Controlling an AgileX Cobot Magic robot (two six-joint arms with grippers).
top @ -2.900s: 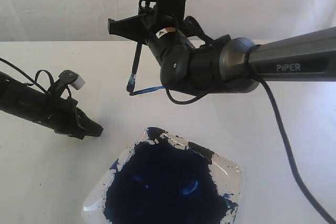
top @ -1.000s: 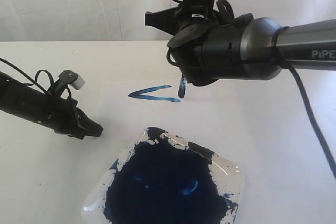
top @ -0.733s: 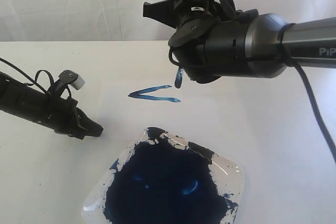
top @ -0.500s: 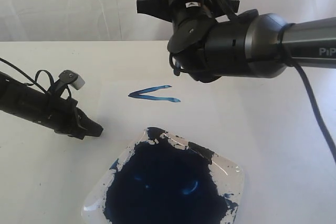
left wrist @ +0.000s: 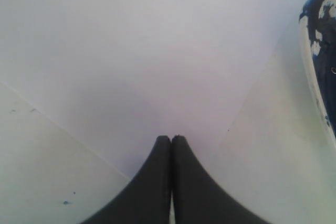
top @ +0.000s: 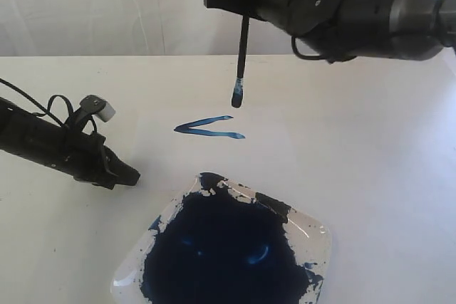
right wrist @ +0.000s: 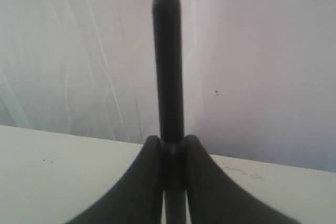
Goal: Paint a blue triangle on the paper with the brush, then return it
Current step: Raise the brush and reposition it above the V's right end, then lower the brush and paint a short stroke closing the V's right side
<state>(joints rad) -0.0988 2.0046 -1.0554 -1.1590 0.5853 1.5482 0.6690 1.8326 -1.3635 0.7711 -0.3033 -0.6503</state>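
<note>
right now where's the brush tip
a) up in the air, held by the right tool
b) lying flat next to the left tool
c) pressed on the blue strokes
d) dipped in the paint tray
a: the brush hangs upright from the right tool, and its blue tip appears to be in the air, clear of the blue strokes.

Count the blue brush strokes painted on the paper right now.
2. The upper stroke and the lower stroke lie on the paper, joined at their left ends, apart at the right. None appears hidden.
</note>
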